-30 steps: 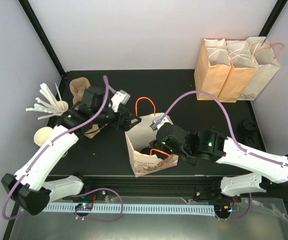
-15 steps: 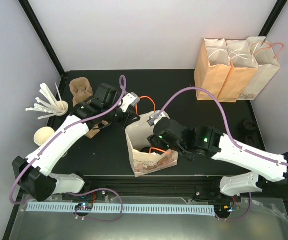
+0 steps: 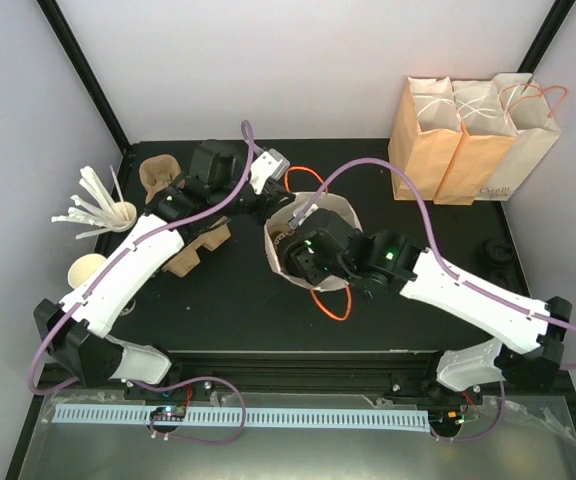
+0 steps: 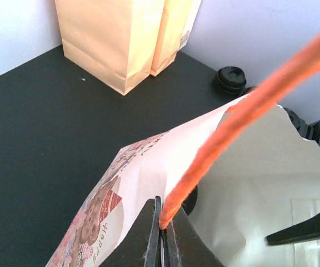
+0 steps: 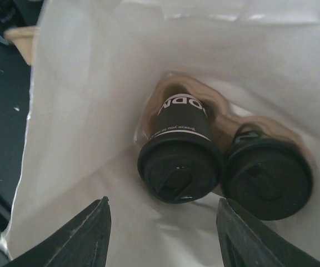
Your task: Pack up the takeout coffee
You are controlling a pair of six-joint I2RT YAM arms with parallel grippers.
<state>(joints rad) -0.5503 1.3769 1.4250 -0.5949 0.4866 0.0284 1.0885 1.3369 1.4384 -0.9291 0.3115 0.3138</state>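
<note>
The left gripper (image 4: 163, 227) pinches the orange handle (image 4: 249, 111) to steady the paper bag (image 4: 149, 167); the right gripper (image 5: 163, 208) hovers open, empty, above the coffee cups (image 5: 179, 172)

The left arm (image 3: 118, 285) stretches from its base at the near left diagonally up toward the centre. The left gripper (image 4: 161, 231) at its end is pinched tight on a thin orange handle (image 4: 249, 111). The right arm (image 3: 468, 295) reaches from the near right across to the centre with its wrist bent downward, and the right gripper (image 5: 163, 203) points down with its two fingers spread well apart, gripping nothing.
</note>
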